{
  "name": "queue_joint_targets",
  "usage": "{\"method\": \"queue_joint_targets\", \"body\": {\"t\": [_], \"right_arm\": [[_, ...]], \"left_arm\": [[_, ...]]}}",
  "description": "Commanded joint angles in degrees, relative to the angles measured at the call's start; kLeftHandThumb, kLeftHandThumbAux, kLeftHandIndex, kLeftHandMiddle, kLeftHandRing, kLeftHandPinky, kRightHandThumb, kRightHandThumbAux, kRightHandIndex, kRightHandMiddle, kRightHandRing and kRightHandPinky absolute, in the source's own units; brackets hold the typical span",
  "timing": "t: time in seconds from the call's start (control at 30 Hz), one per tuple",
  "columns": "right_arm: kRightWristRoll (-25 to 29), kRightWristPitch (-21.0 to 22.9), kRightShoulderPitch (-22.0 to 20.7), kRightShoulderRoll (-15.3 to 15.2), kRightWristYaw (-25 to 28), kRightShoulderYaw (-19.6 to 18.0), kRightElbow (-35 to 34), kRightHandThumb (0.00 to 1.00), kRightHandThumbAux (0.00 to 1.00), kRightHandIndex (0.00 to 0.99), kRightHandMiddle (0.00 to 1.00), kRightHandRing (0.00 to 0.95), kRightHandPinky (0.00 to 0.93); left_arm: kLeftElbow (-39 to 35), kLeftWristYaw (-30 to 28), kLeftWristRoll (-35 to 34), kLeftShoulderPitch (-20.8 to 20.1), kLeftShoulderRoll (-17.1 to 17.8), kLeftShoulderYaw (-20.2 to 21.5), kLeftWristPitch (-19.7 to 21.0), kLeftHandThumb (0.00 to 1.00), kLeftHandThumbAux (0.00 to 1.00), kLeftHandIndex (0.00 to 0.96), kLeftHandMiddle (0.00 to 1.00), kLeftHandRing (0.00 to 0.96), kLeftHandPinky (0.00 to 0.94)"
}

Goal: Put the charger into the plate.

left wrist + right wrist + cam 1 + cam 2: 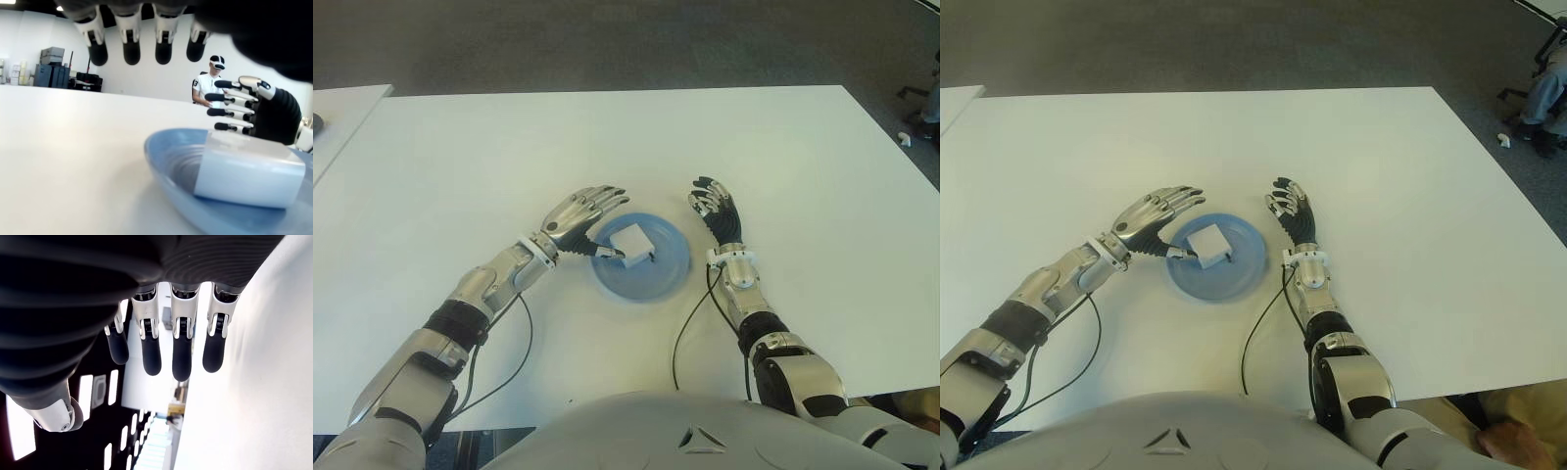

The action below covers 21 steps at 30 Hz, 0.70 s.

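The white charger [631,243] sits in the blue plate [666,281], just past the left hand's [579,221] spread fingers, which hold nothing. Lift that hand straight away, without bumping it. The right hand [717,212], fingers loose, shows beside the plate.

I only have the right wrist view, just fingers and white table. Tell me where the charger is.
Observer: The charger sits inside the blue plate.
Operator: Report the left robot hand.
Observer: The left robot hand is open at the plate's left rim, thumb tip near the charger, not gripping it.
Operator: Place my right robot hand against the plate.
Observer: The right robot hand is open, just right of the plate, clear of its rim.
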Motion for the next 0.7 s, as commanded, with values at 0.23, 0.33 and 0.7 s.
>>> {"method": "queue_joint_targets", "body": {"t": [0.23,0.33,0.7], "right_arm": [[0.1,2.5,12.3,4.4,0.5,0.4,10.0,0.649,0.607,0.203,0.264,0.282,0.321],[0.0,2.6,12.3,4.5,0.3,0.3,9.9,0.649,0.606,0.201,0.262,0.282,0.324],[-0.6,3.3,12.9,4.5,-0.6,0.6,9.1,0.621,0.599,0.194,0.257,0.275,0.306]], "left_arm": [[23.5,0.8,-24.3,-5.7,-11.8,9.3,-21.1,0.191,0.406,0.044,0.061,0.043,0.059],[29.4,-2.2,-29.7,-7.0,-14.4,12.1,-22.9,0.2,0.437,0.062,0.084,0.063,0.063],[43.5,-16.3,-48.4,-6.3,-24.1,25.9,-19.2,0.163,0.598,0.04,0.073,0.049,0.018]]}}
